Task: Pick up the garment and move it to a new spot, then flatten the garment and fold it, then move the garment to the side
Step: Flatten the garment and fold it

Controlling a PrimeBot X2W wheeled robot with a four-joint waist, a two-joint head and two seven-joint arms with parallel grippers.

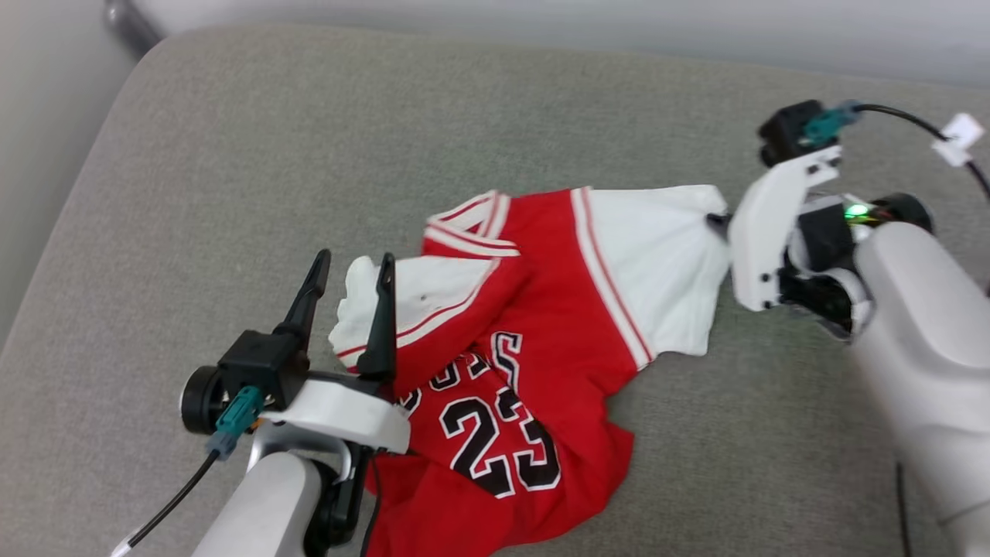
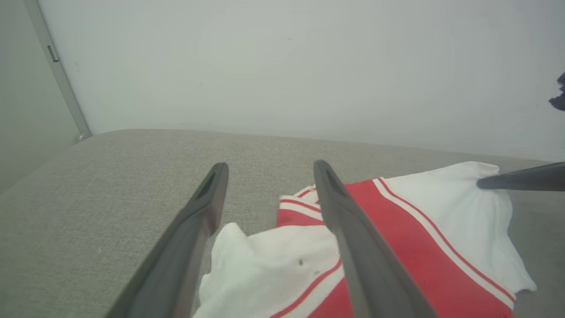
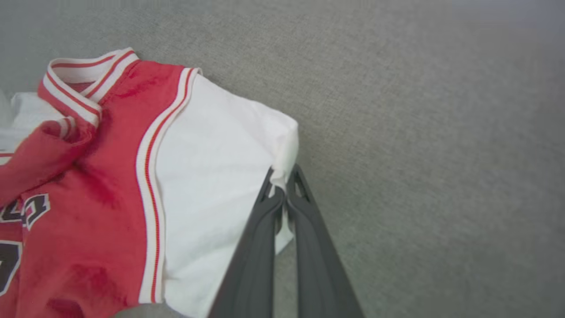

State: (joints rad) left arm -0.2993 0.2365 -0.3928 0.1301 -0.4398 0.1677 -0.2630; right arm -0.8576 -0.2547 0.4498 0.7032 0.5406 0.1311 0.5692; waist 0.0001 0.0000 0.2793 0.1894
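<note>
Our left gripper (image 1: 355, 257) sits closest to us at the lower left. Its pale forearm rises from the bottom edge, and its two long dark fingers point away across the grey woven cushion (image 1: 271, 116). Those fingers stand wide apart with nothing clamped between them. One crumpled white sleeve (image 1: 433, 290) lies below and between them, and we cannot tell whether either finger touches the cloth.

Just to the right lies the red jersey shirt with white sleeves and striped trim (image 1: 557, 309). It is rumpled on the cushion near its middle, front side up, with the black-and-white "23" toward us and the striped neckline away from us. Its body is bunched and folded over itself at the left shoulder.

Farther right, the other white sleeve (image 1: 665, 271) is spread out, its outer corner lifted. At that sleeve's outer corner our right gripper (image 3: 282, 185) reaches in from the right, forearm angled low over the cushion. Its fingers are pressed together, pinching a small fold of the white fabric.
</note>
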